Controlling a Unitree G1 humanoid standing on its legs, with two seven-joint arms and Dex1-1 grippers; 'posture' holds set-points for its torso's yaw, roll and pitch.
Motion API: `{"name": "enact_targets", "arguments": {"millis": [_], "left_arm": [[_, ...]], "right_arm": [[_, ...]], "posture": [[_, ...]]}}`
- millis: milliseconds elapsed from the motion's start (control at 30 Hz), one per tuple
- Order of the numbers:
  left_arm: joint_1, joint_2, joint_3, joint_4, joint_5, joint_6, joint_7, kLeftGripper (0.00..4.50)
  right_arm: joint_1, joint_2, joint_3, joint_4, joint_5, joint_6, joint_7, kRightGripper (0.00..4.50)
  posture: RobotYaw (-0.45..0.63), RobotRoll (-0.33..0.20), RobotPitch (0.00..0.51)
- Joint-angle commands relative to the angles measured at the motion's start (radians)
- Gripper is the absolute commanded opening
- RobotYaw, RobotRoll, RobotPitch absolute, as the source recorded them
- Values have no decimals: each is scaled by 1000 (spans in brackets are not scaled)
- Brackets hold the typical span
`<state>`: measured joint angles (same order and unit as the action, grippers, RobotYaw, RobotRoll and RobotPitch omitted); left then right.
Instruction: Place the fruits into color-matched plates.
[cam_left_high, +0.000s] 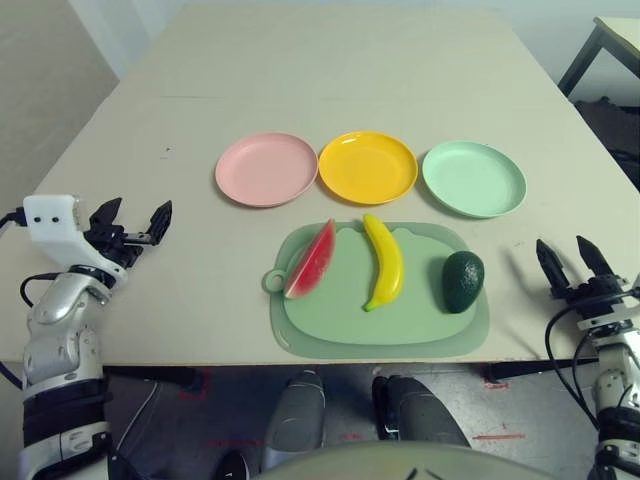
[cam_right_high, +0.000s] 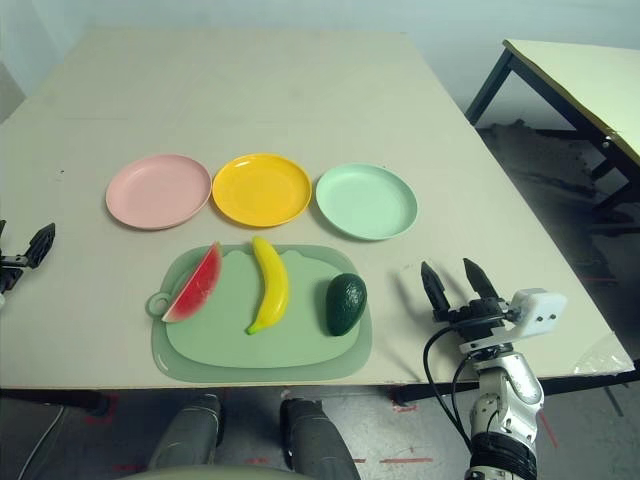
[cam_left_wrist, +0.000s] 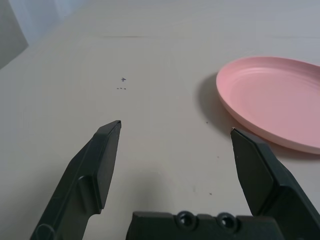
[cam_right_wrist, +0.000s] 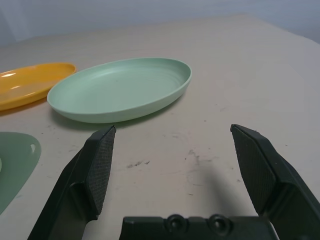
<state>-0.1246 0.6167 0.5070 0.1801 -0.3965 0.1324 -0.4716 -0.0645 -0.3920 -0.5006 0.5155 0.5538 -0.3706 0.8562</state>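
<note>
Watermelon wedge (cam_left_high: 312, 260), banana (cam_left_high: 384, 261) and avocado (cam_left_high: 463, 280) lie on the green mat (cam_left_high: 330, 330) (near the three plates (cam_left_high: 367, 166)), while left gripper (cam_left_high: 134, 225) and right gripper (cam_right_high: 454, 283) hover wide, empty, at the bench (cam_left_high: 330, 70) sides.

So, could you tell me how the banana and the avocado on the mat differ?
The banana is yellow, long and curved; the avocado is dark green, short and oval. The banana lies mid-mat, between the watermelon wedge and the avocado, which sits at the mat's right end. Both rest on the pale green mat, untouched.
</note>
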Motion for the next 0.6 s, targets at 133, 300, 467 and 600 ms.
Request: {"name": "enact_targets", "arguments": {"millis": [133, 300, 467, 600], "left_arm": [[-3, 4, -6, 25, 10, -3, -5, 4459], [17, -7, -1, 8, 3, -1, -5, 4459], [18, -3, 6, 0, -23, 6, -29, 4459], [5, 1, 0, 4, -40, 13, -54, 4459]], "right_arm": [[11, -5, -15, -5, 15, -4, 4, 4500], [14, -19, -19, -1, 20, 4, 15, 4500], [24, -25, -26, -10, 30, 5, 12, 4500], [38, -33, -40, -22, 40, 6, 3, 4500]], "posture": [[151, 0, 158], [146, 0, 161], [121, 0, 165], [103, 0, 168]]}}
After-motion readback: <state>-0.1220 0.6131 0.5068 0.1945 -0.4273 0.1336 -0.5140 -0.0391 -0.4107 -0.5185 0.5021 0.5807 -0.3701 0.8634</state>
